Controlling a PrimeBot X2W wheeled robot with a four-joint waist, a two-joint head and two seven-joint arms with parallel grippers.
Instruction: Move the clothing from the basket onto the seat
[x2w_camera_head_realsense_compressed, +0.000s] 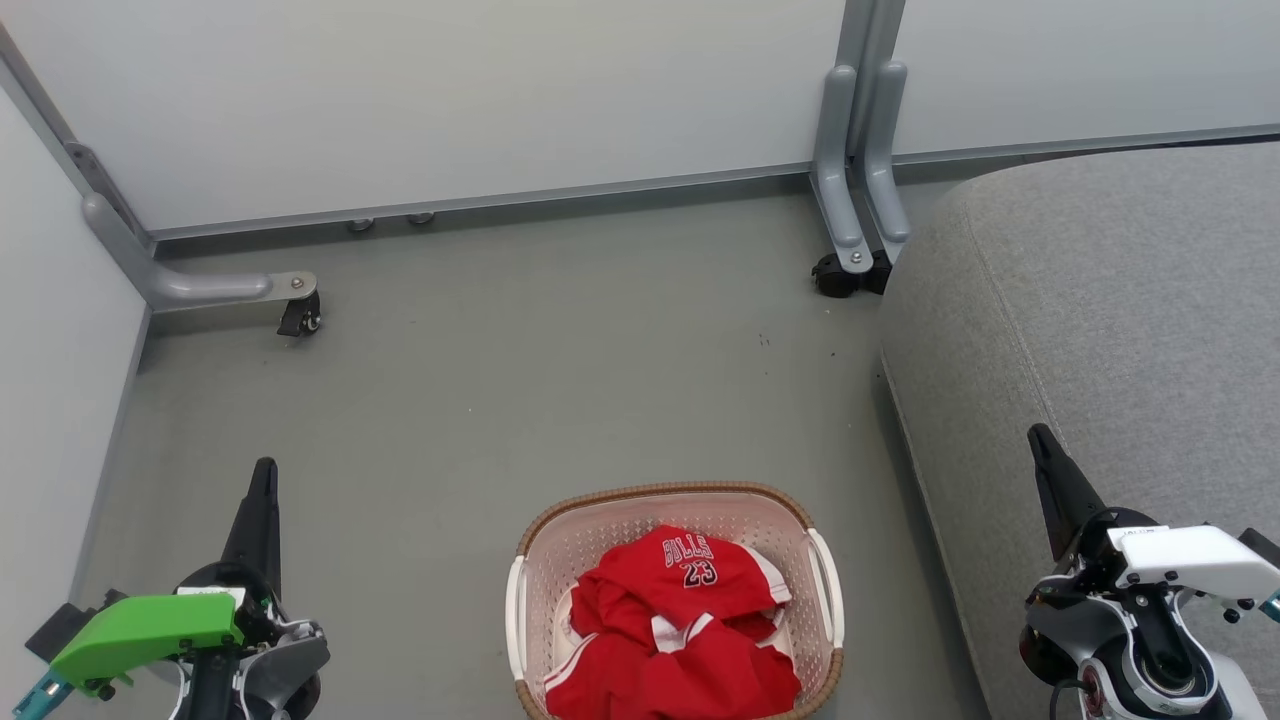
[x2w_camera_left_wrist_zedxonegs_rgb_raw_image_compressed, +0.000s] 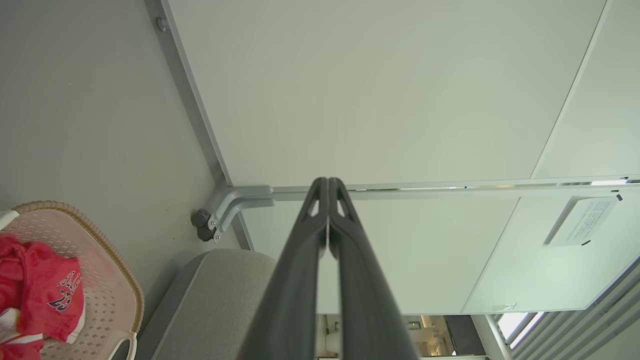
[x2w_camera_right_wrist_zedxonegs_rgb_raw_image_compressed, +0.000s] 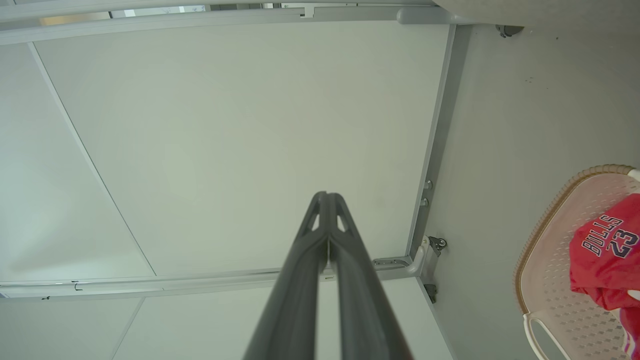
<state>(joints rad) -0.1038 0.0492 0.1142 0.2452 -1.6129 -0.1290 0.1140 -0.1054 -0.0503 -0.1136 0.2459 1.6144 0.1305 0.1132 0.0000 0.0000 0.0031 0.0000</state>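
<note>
The red clothing lies bunched inside the cream basket on the floor, low in the middle of the head view; the top piece reads "BULLS 23". The grey seat fills the right side, just right of the basket. My left gripper is shut and empty, well left of the basket. Over the seat's front stands my right gripper, shut and empty. The left wrist view catches the clothing, basket and seat beyond the shut gripper. The right wrist view has the clothing and basket beside its shut gripper.
Pale partition panels stand behind and to the left on grey metal feet with castors. Grey floor stretches between the basket and the panels.
</note>
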